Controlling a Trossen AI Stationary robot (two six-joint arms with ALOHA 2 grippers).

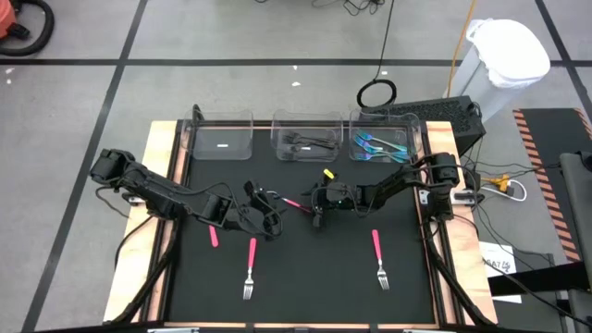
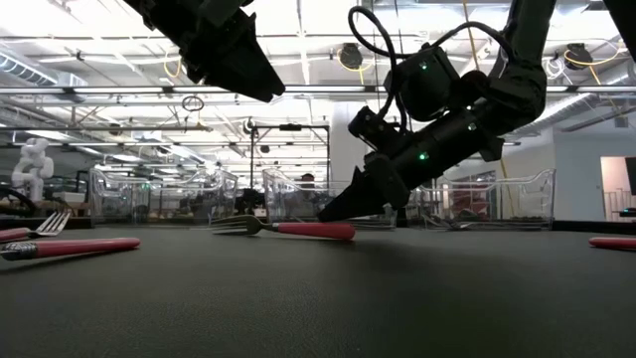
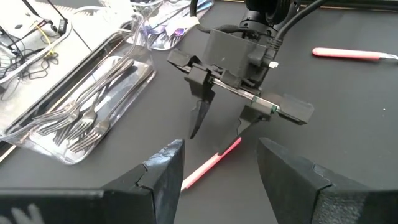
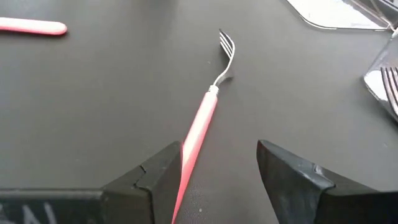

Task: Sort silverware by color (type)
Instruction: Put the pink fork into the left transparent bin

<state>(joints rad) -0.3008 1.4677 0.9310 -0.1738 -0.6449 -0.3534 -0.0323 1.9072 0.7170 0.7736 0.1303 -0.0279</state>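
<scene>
A pink-handled fork (image 4: 202, 121) lies flat on the black mat at mid-table, also seen in the high view (image 1: 294, 203). My right gripper (image 4: 219, 168) is low over the mat and open, with a finger on either side of the fork's handle. My left gripper (image 1: 268, 217) hangs open above the mat just to the left and holds nothing; from its wrist view the right gripper (image 3: 219, 127) shows straddling the handle. Two more pink forks (image 1: 250, 268) (image 1: 379, 259) and a pink handle (image 1: 213, 237) lie nearer the front edge. My right gripper comes at the fork slanting down from the table's right, its fingers lying along the handle. The handle (image 4: 186, 155) runs close beside one finger (image 4: 165, 171). Whether they touch, I cannot tell. The fork lies flat on the mat.
Three clear bins stand along the far edge. The left one (image 1: 222, 139) is nearly bare, the middle one (image 1: 305, 141) holds black silverware, and the right one (image 1: 379, 146) holds teal pieces. Wooden rails (image 1: 166, 185) border the mat. Cables trail from both arms.
</scene>
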